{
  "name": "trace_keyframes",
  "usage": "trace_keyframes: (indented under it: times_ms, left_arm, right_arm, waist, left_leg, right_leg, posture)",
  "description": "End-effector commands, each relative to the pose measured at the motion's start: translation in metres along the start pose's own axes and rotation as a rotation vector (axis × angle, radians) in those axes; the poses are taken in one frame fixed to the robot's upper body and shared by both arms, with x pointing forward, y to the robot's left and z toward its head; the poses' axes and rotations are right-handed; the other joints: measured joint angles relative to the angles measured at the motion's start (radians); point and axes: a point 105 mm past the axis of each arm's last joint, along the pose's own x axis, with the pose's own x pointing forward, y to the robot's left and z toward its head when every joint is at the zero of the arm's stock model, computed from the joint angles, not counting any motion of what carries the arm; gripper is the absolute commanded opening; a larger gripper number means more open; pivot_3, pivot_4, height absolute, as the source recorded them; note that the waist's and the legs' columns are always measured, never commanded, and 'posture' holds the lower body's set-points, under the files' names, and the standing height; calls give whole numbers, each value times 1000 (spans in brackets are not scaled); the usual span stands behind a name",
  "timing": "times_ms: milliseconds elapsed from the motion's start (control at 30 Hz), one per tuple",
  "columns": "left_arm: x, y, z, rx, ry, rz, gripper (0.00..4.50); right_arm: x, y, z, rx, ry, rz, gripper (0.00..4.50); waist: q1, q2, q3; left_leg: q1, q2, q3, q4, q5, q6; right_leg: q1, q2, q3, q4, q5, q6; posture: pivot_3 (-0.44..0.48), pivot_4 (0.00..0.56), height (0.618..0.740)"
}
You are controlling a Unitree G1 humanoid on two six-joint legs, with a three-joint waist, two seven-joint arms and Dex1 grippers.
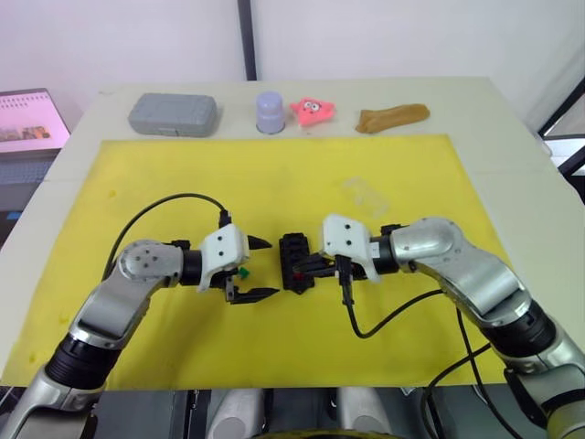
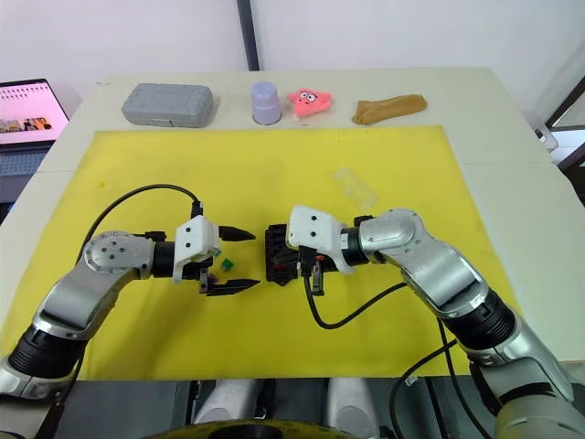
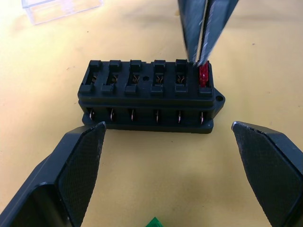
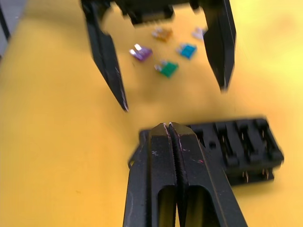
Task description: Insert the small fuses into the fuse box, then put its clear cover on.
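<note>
The black fuse box (image 1: 294,261) lies mid-mat between my two grippers. A red fuse (image 3: 203,75) stands in its end slot; the other slots look empty. My right gripper (image 4: 171,126) is shut, its fingertips (image 3: 200,42) resting on the top of that red fuse. To the left of the box my left gripper (image 1: 262,269) is open and holds nothing. Beneath it on the mat lie loose small fuses: purple (image 4: 141,52), green (image 4: 167,68), teal (image 4: 187,49), yellow (image 4: 162,33) and grey (image 4: 199,33). Behind the box and to its right, the clear cover (image 2: 355,187) lies on the mat.
A yellow mat (image 1: 183,174) covers the table. Along the far edge stand a grey case (image 1: 173,114), a lilac cup (image 1: 270,112), a pink toy (image 1: 312,111) and a brown object (image 1: 391,117). A laptop (image 1: 27,123) sits off the table's left side.
</note>
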Motion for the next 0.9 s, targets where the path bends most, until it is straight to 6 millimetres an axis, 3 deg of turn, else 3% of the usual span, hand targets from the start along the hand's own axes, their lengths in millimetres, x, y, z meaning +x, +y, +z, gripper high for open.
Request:
trace_keyframes:
  times_ms: [33,300,533,833,900]
  left_arm:
    - [-6,7,8,37,-14,29,4500]
    - [-7,7,8,37,-13,33,4500]
    - [-8,7,9,35,-12,35,4500]
    - [-7,7,9,35,-15,36,4500]
    - [-7,8,9,35,-16,36,4500]
  right_arm:
    - [1,2,0,-11,-2,4,63]
    - [8,10,-28,1,68,17,63]
    - [9,4,-34,-31,90,-20,63]
    - [3,-4,-12,-47,21,-37,63]
    - [-1,-5,2,-39,-25,-32,63]
  waist:
    - [0,0,0]
    - [0,0,0]
    - [0,0,0]
    - [0,0,0]
    - [1,0,0]
  left_leg:
    - [0,0,0,0,0,0]
    - [1,0,0,0,0,0]
    - [2,0,0,0,0,0]
    - [2,0,0,0,0,0]
    - [2,0,0,0,0,0]
  right_leg:
    - [0,0,0,0,0,0]
    - [1,0,0,0,0,0]
    - [2,0,0,0,0,0]
    - [2,0,0,0,0,0]
    - [2,0,0,0,0,0]
  posture:
    - [0,150,740]
    - [0,150,740]
    - [0,150,740]
    - [0,150,740]
    - [0,150,740]
